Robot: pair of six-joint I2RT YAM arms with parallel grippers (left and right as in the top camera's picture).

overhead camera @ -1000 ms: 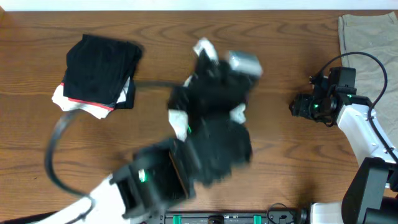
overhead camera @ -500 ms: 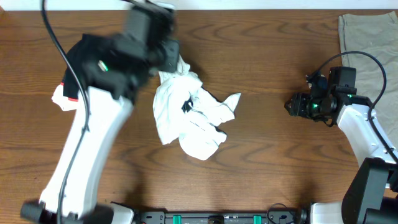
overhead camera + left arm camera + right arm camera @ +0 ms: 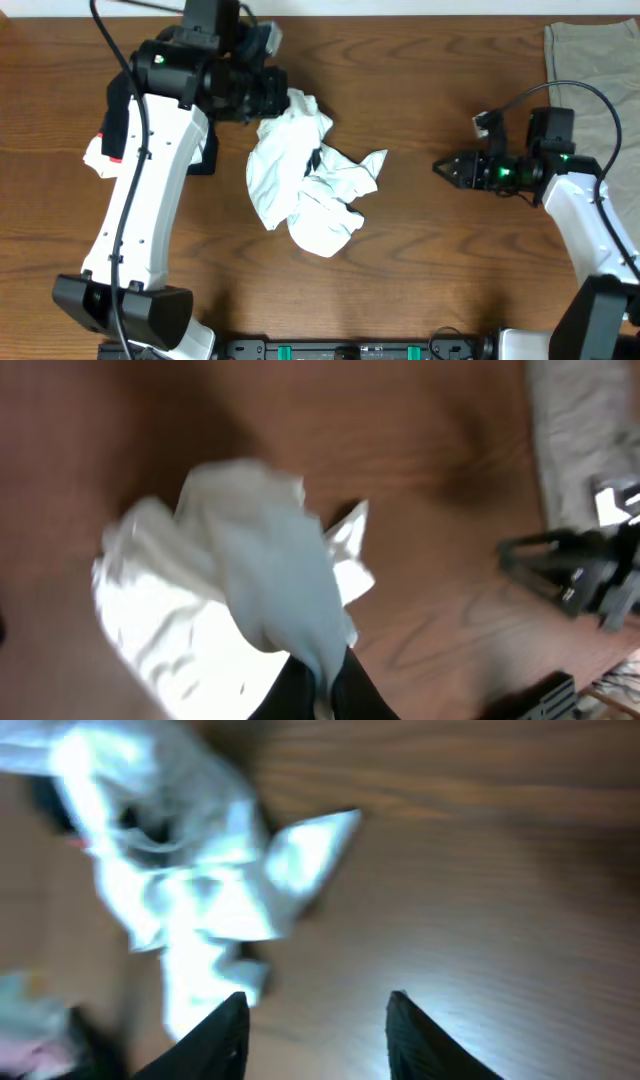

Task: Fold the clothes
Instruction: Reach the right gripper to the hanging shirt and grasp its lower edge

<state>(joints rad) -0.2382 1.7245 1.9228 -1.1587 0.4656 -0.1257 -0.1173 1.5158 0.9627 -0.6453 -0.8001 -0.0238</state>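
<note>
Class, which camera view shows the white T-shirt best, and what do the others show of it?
Overhead: the whole crumpled T-shirt is sharp. Left wrist shows it blurred, a fold pinched in the left end effector. Right wrist shows it blurred and cut off at the frame edge.

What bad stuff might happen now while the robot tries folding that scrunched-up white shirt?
The left tool pinches only one bunched edge of the white T-shirt, so the cloth might slip out or rise as a lump. The right tool, open and apart from the shirt, could grab several crumpled layers at once. The left arm passes over the black folded garment and might knock it.
</note>
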